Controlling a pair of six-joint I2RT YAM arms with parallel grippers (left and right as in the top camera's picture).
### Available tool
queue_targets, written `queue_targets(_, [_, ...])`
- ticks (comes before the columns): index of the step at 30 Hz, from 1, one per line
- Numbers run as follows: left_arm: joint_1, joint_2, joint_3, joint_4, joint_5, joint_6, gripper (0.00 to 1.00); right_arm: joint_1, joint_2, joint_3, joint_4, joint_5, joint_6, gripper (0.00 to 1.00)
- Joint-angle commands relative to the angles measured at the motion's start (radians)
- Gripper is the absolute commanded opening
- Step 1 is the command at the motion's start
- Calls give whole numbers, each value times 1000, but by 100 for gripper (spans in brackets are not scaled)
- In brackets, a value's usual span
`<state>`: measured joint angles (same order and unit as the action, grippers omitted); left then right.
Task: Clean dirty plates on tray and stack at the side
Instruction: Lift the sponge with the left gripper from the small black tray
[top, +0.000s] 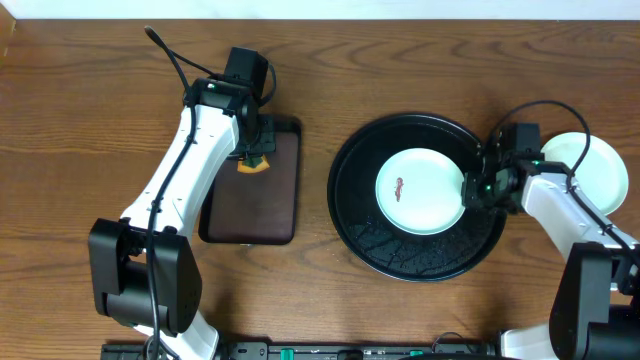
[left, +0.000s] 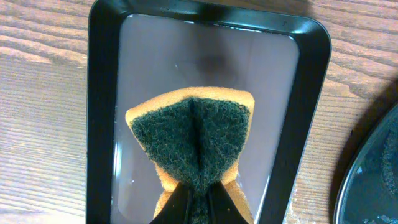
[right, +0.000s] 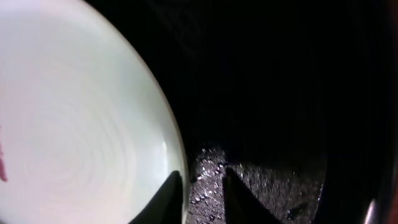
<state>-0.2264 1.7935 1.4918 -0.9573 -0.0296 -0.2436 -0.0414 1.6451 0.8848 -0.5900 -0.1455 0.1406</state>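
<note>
The table is matt wood with visible grain. The rectangular tray is dark, smooth and glossy. The sponge is yellow foam with a rough green scouring face. The round tray is black with a grainy floor, and the plate is smooth and slightly glossy.

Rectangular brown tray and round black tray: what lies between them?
Only bare wooden table separates the rectangular tray from the black tray; the overhead view shows it.
</note>
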Motion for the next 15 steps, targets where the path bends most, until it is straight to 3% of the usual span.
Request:
queue_targets(1, [-2, 6, 3, 5, -10, -16, 7, 4, -3, -11, 5, 6, 1, 16])
queue_targets(10, [-2, 6, -5, 23, -10, -16, 7, 4, -3, -12, 20, 6, 2, 17])
queue_targets(13, [-2, 6, -5, 23, -9, -16, 7, 4, -3, -12, 30, 6, 11, 4])
queue_targets(15, [-2, 6, -5, 23, -9, -16, 7, 4, -3, -13, 34, 6, 24, 1])
